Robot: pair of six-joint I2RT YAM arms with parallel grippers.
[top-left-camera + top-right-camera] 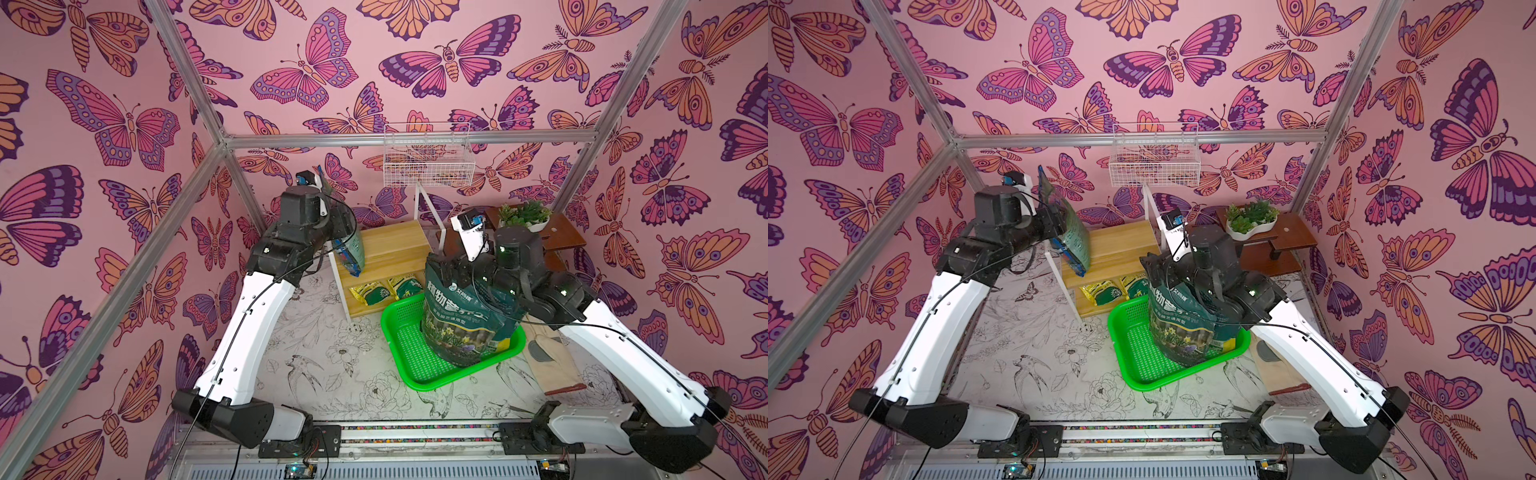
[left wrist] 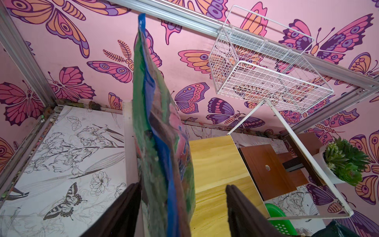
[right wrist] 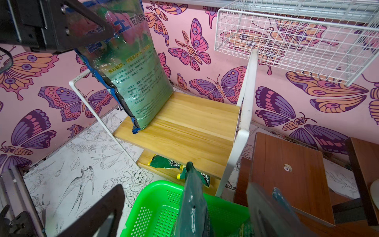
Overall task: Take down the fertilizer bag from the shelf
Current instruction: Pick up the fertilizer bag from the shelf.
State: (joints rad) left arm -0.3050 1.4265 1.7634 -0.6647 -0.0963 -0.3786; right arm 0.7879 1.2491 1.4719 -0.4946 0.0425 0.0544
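Note:
The fertilizer bag (image 3: 133,82), green with blue edges, stands tilted on the top plank of the light wood shelf (image 3: 184,127), at the shelf's left end in both top views (image 1: 351,249) (image 1: 1075,241). My left gripper (image 2: 182,184) is open and straddles the bag's upper part (image 2: 164,143). One finger (image 2: 131,197) lies against the bag and the other (image 2: 235,201) stands apart from it. My right gripper (image 3: 186,185) is open above a green basket (image 1: 409,357), with the top of a dark green bag (image 3: 192,205) between its fingers, which do not touch it.
Small yellow-green packets (image 1: 374,291) lie on the shelf's lower plank. A white wire basket (image 1: 428,162) hangs on the back wall. A dark brown stand (image 1: 557,241) with a potted plant (image 1: 525,216) is right of the shelf. A glove (image 1: 548,361) lies right of the green basket.

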